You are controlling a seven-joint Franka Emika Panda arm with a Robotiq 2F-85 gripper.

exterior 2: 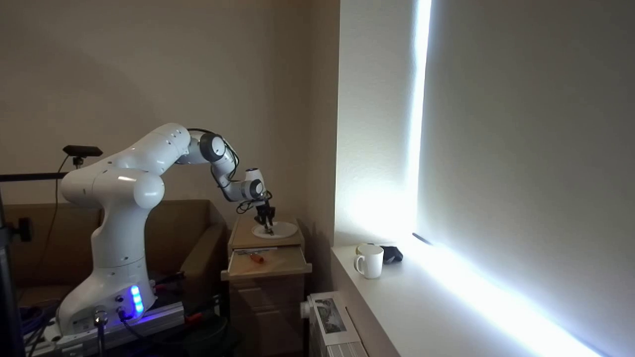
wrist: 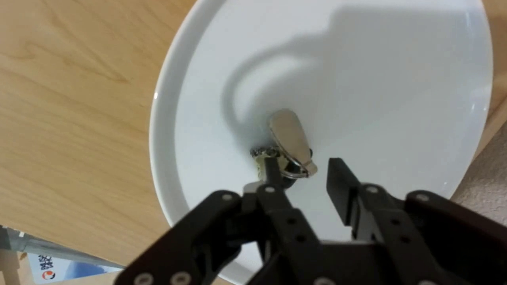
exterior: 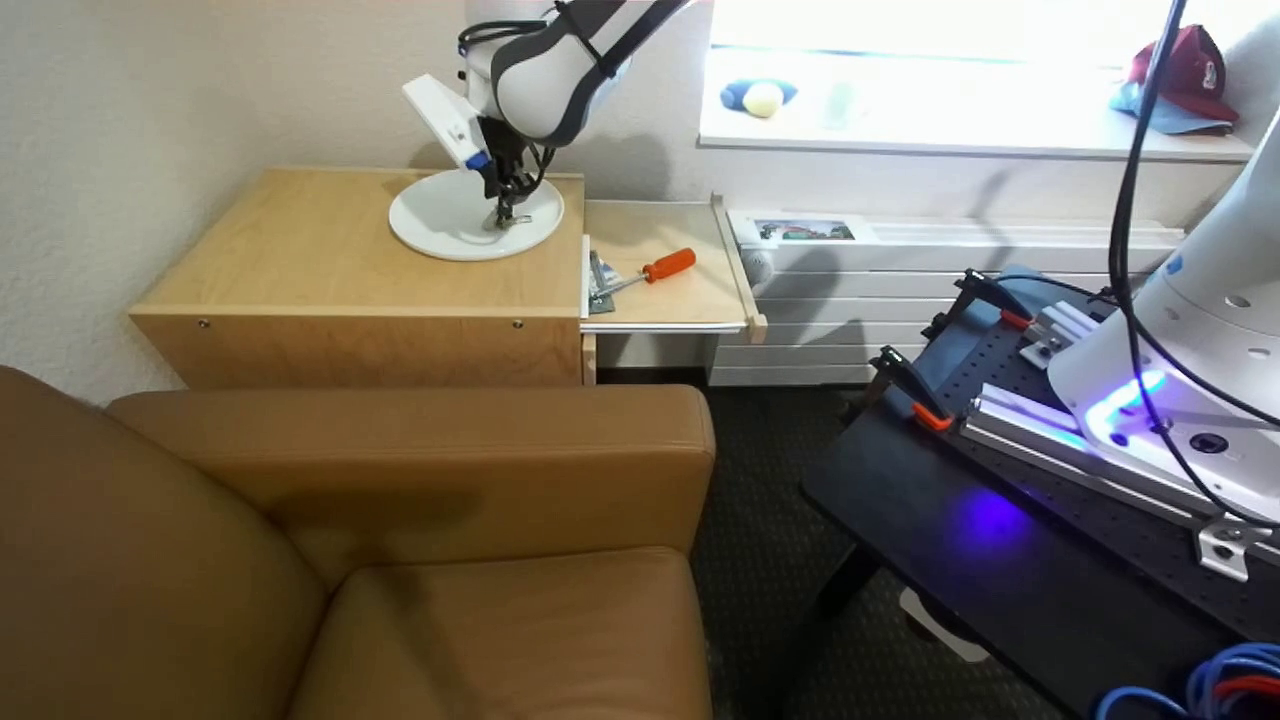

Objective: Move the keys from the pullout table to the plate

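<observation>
The keys [wrist: 292, 138], with a metal ring and a tan fob, are at the white plate [wrist: 163, 166], apparently resting on it. In the wrist view my gripper [wrist: 304, 163] is open, with a gap between its fingers. Its left finger overlaps and hides part of the keys; contact cannot be told. In both exterior views the gripper [exterior: 506, 212] [exterior 2: 269, 228] points down over the plate [exterior: 435, 222] [exterior 2: 286, 229]. The keys show small at its tips in an exterior view [exterior: 520, 220]. The pullout table [exterior: 645, 222] [exterior 2: 283, 265] is slid out beside the cabinet top.
An orange screwdriver [exterior: 670, 264] and a grey metal piece [exterior: 600, 300] lie on the pullout table. A printed card [wrist: 67, 271] shows in the wrist view. The wooden cabinet top [exterior: 300, 250] bears the plate. A brown sofa [exterior: 420, 430] stands in front; walls are close behind.
</observation>
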